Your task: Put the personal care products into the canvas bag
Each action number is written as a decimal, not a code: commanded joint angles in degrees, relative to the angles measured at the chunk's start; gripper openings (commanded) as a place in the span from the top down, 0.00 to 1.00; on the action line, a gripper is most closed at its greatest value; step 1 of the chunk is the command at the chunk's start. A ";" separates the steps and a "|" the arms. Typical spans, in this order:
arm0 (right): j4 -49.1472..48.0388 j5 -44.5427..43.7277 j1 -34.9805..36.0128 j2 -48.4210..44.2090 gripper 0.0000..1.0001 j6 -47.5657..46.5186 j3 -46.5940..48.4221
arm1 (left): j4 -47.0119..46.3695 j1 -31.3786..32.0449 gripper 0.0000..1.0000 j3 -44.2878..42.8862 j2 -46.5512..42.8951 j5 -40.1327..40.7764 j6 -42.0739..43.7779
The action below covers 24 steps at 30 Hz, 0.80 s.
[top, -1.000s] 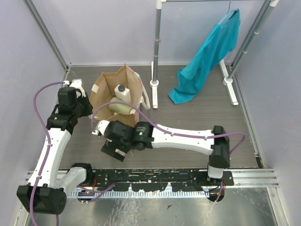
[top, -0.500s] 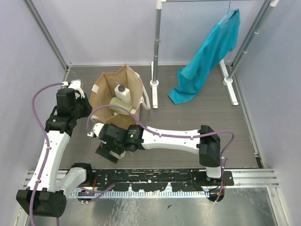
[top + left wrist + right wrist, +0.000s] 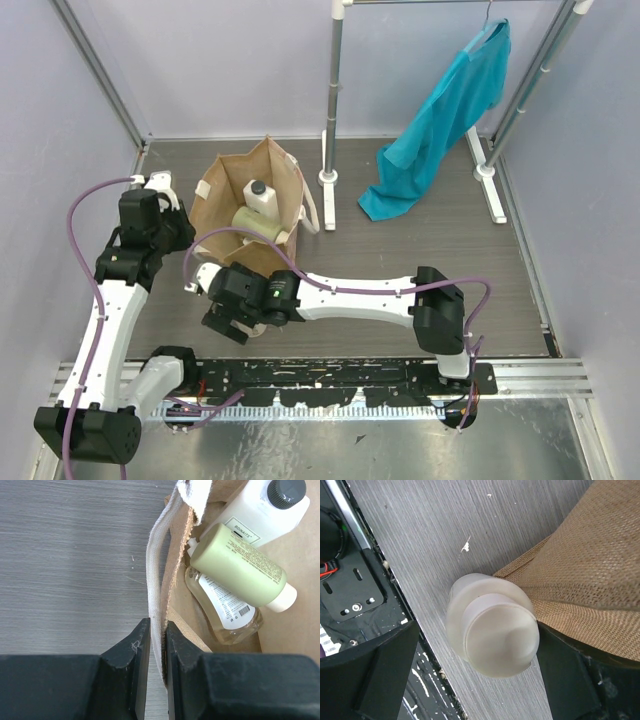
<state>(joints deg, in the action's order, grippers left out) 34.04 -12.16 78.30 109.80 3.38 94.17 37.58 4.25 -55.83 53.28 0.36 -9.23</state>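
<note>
The canvas bag (image 3: 232, 183) stands upright at the back left of the table. Inside it lie the white rectangular bottle (image 3: 252, 511), the olive-green bottle (image 3: 239, 568) and the amber clear bottle (image 3: 225, 611). My left gripper (image 3: 158, 630) is shut on the bag's rim and its whitish strap (image 3: 156, 570), at the bag's left side (image 3: 172, 222). The cream round bottle (image 3: 493, 625) stands on the table against the bag's foot (image 3: 590, 565). My right gripper (image 3: 477, 647) is open, with one finger on each side of that bottle. In the top view, the right gripper (image 3: 228, 318) hides the bottle.
A teal cloth garment (image 3: 440, 115) hangs from a rack at the back right. A rack pole with a white foot (image 3: 327, 180) stands just right of the bag. The black mounting rail (image 3: 350, 595) runs close beside the cream bottle.
My right arm has swung left and toward the near edge, bringing its gripper down in front of the bag. The left gripper still holds the bag.
</note>
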 commanded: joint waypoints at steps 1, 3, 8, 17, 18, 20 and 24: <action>-2.58 0.16 -0.46 1.61 0.00 0.18 -1.55 | 0.78 -0.12 0.75 -1.98 -0.91 0.03 0.36; -2.53 0.13 -0.53 1.85 0.00 0.15 -1.87 | 0.73 -0.12 0.75 -1.89 -0.81 0.03 0.38; -0.97 -1.72 -0.63 3.31 0.00 -0.03 -1.38 | 0.56 -0.11 0.75 -1.66 -0.64 -0.11 0.40; -0.28 -2.67 -0.97 3.66 0.00 0.05 -1.88 | 0.56 -0.08 0.75 -1.47 -0.33 -0.10 0.40; -0.55 -2.55 -0.96 3.67 0.00 0.05 -1.81 | 0.56 -0.12 0.75 -1.55 -0.31 -0.10 0.36; -1.36 -2.24 -0.96 3.43 0.00 0.11 -1.89 | 0.57 -0.11 0.75 -1.58 -0.19 -0.11 0.37; -3.51 -1.01 -1.30 2.27 0.00 0.40 -2.87 | 0.65 -0.12 0.75 -1.60 -0.26 -0.10 0.51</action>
<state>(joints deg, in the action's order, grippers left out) 34.89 -14.31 77.52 114.61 3.20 92.12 37.60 4.23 -55.83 53.30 0.38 -9.21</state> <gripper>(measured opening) 0.998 0.249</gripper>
